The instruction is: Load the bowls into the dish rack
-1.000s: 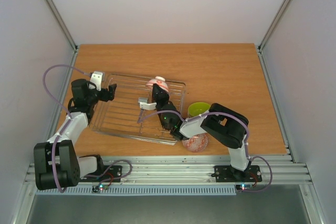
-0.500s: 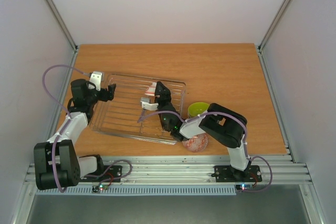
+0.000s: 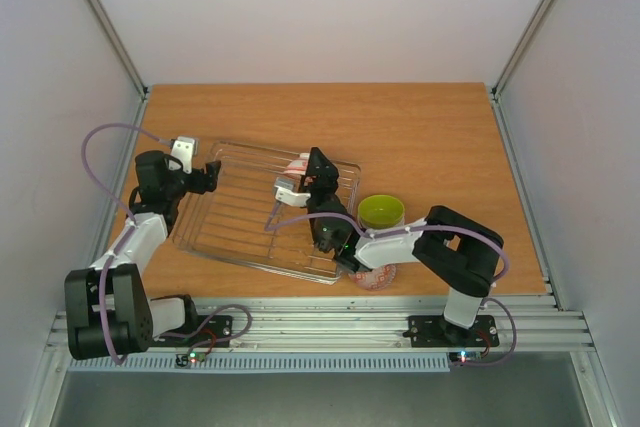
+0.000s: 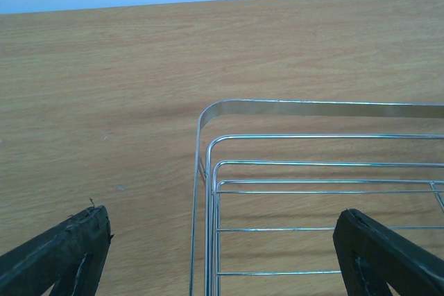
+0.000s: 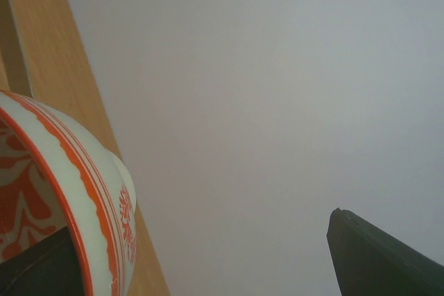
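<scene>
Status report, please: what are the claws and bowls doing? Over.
Left claw open at corner of clear wire-barred dish rack. Right claw open, straddling rim of white red-patterned bowl at rack. Lime green bowl, another patterned bowl on table beside rack.

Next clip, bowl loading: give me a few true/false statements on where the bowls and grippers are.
1. The lime green bowl sits on the table, right of the dish rack. True.
2. The left gripper holds a bowl. False: it is open and empty, by the rack's far left corner.
3. The white bowl with red pattern is at the right gripper, over the rack's far right part. True.
4. The right gripper's fingers are pressed together. False: they stand wide apart in the wrist view.
</scene>
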### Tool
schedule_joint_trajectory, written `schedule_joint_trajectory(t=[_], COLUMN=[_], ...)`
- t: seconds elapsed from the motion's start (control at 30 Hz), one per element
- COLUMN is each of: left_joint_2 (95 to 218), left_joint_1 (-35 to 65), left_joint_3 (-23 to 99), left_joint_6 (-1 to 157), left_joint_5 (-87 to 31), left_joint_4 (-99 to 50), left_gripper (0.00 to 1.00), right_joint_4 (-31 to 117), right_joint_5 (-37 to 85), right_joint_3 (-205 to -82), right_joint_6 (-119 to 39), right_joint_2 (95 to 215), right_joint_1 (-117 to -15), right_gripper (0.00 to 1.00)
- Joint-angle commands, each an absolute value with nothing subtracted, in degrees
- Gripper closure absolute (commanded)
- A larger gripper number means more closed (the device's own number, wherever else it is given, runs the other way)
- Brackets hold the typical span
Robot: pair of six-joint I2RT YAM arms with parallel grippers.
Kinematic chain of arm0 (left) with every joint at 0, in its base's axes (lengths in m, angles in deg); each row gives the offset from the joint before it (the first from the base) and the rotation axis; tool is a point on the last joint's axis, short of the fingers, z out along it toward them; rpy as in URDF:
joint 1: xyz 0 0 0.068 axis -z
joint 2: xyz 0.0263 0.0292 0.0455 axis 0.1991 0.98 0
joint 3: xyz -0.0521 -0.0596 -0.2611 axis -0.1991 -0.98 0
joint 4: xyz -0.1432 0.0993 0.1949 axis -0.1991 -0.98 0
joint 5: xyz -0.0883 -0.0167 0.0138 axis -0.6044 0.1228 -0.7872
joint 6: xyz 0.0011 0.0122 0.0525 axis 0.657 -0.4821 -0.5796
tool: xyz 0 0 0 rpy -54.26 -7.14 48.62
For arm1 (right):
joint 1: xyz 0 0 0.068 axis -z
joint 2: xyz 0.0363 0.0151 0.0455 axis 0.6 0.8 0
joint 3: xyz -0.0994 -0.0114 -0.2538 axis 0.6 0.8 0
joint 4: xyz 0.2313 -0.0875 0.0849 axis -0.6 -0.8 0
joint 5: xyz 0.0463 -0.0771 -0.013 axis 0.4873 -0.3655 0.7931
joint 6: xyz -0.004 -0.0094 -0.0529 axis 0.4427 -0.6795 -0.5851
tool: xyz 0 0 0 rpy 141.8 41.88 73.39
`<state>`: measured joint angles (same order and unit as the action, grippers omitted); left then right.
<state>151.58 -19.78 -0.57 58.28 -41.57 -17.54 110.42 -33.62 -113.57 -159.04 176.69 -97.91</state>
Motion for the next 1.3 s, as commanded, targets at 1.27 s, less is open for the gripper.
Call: schedule_joint_trajectory(t=[1.27], left_joint_2=[153.2], left_joint_1=[-20.2], left_joint_3=[-0.2], left_joint_6=[58.1], left_joint_5=[-41.2], left_joint_4=[-15.6], left_gripper=[0.11], right_joint_4=[66.9], right_joint_5=[-28.5], right_joint_3=[-115.7], right_joint_6=[-121.9], right_joint_2=[166.9], right_joint_1=[-101.6], right_gripper=[0.08])
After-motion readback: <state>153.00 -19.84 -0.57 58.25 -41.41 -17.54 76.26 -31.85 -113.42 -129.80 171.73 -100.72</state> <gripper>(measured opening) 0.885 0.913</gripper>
